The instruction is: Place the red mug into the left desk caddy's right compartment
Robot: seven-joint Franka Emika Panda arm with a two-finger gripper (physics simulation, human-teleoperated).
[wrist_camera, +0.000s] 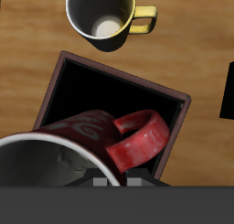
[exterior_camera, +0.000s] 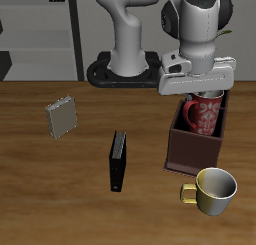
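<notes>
The red mug (exterior_camera: pixel 203 114) is dark red with pale speckles and a red loop handle (wrist_camera: pixel 139 142). My gripper (exterior_camera: pixel 204 96) is shut on its rim and holds it at the left desk caddy (exterior_camera: pixel 190 149), a dark brown open box. The mug hangs in the caddy's part that is nearer the front, its lower part behind the walls. In the wrist view the mug (wrist_camera: pixel 78 136) looks tilted, and a dark walled compartment (wrist_camera: pixel 110 86) lies open just past it. I cannot tell whether the mug touches the caddy's floor.
A plain cream-yellow mug (exterior_camera: pixel 213 189) stands near the table's front edge, just in front of the caddy; it also shows in the wrist view (wrist_camera: pixel 101 13). A thin black upright object (exterior_camera: pixel 118 160) stands mid-table. A small grey box (exterior_camera: pixel 61 117) lies farther off.
</notes>
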